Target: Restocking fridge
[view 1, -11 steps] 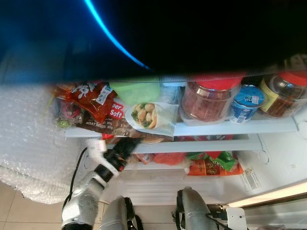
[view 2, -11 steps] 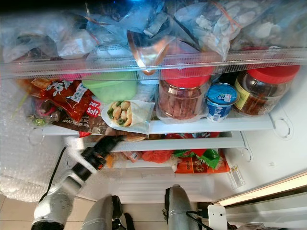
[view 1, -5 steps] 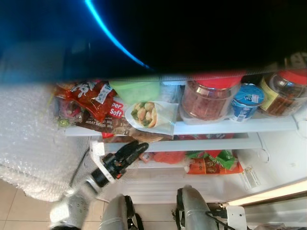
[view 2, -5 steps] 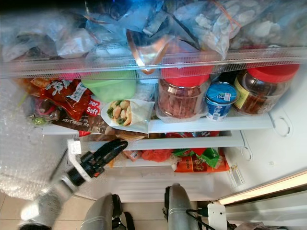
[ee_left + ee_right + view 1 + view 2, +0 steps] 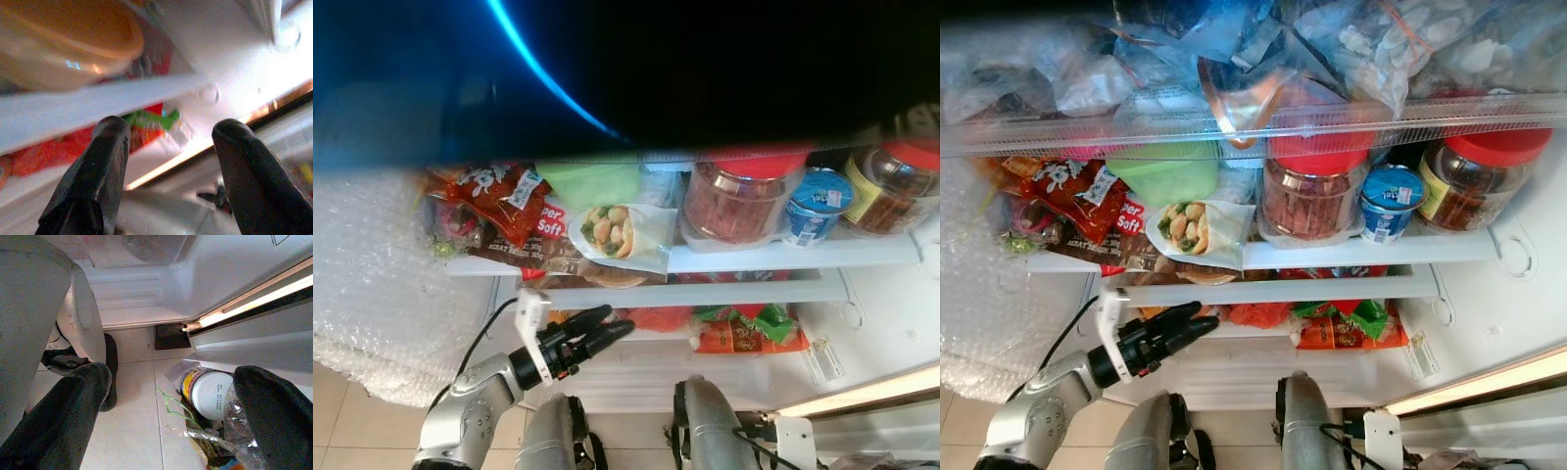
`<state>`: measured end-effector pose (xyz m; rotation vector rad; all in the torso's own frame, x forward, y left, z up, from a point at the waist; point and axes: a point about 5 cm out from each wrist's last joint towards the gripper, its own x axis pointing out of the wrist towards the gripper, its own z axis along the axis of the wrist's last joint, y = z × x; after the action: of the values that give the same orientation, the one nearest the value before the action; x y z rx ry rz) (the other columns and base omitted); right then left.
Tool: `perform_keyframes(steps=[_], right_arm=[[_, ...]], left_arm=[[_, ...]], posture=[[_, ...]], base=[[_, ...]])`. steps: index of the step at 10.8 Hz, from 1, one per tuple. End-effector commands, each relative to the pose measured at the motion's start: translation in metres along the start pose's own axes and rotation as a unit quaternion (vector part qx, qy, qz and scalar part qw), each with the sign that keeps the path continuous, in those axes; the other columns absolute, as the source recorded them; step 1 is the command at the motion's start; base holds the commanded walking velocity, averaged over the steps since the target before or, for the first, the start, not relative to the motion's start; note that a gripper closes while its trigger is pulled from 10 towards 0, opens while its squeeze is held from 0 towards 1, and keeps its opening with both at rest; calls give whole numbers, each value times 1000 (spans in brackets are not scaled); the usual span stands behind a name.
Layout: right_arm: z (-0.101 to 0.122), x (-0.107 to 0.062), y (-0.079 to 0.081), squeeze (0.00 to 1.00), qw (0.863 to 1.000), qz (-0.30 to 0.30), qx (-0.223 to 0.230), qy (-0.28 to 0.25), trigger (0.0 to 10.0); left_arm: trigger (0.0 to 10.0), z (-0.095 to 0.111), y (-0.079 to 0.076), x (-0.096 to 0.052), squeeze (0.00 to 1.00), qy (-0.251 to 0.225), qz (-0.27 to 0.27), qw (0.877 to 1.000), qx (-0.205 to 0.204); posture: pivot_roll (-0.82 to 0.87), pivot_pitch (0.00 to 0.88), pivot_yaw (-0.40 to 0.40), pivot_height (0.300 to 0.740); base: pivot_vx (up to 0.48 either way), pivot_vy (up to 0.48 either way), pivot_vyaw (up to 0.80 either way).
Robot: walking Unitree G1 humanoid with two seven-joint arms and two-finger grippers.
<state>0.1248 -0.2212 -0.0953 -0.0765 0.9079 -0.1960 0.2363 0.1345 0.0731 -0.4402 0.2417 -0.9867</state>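
Observation:
The fridge stands open before me. Its middle shelf [image 5: 773, 260] carries a wrap in a clear packet [image 5: 612, 233], a green tub [image 5: 590, 183], red snack packets [image 5: 489, 196], two red-lidded jars [image 5: 739, 201] and a blue yoghurt cup [image 5: 815, 208]. Orange and green packets [image 5: 744, 333] lie on the shelf below. My left gripper [image 5: 617, 319] is open and empty, held in front of that lower shelf and pointing right. In the left wrist view its fingers [image 5: 98, 181] frame a green packet and the fridge's side wall [image 5: 98, 103]. My right gripper [image 5: 176, 374] hangs open over the floor.
Bubble wrap [image 5: 382, 284] covers the fridge's left side. Frozen bags [image 5: 1332, 49] fill the top compartment. My legs [image 5: 705, 431] stand at the fridge's foot. A white tin [image 5: 210, 391] and clear bags lie on the tiled floor by the fridge base.
My left gripper has drawn back from the flat packet under the wrap and shifted right, its fingers now spread. The shelf items have not moved.

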Motion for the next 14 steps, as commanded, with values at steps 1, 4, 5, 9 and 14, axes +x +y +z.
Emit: perform_keyframes(steps=[1, 4, 5, 9, 14], right_arm=[[-13, -5, 4, 0, 1000, 2, 6, 21, 10000], [-13, -4, 5, 0, 1000, 3, 7, 22, 10000], [-13, -4, 5, 0, 1000, 4, 7, 22, 10000], [-14, -5, 6, 0, 1000, 6, 6, 24, 10000], [-16, -5, 8, 0, 1000, 8, 10, 28, 10000]], left_arm=[[10000, -3, -8, -5, 0, 36, -29, 999, 12], [10000, -21, -1, -17, 0, 146, -13, 988, 51], [10000, -25, 3, -20, 0, 159, -1, 986, 47], [10000, -67, 32, -36, 0, 282, 108, 949, 86], [10000, -107, 70, -43, 0, 290, 409, 859, 104]], posture=[[-103, 174, 72, 645], [-96, 174, 75, 645], [-94, 174, 77, 645], [-91, 174, 81, 645], [-102, 166, 91, 645]], base=[[0, 0, 0], [0, 0, 0], [0, 0, 0], [0, 0, 0], [0, 0, 0]])
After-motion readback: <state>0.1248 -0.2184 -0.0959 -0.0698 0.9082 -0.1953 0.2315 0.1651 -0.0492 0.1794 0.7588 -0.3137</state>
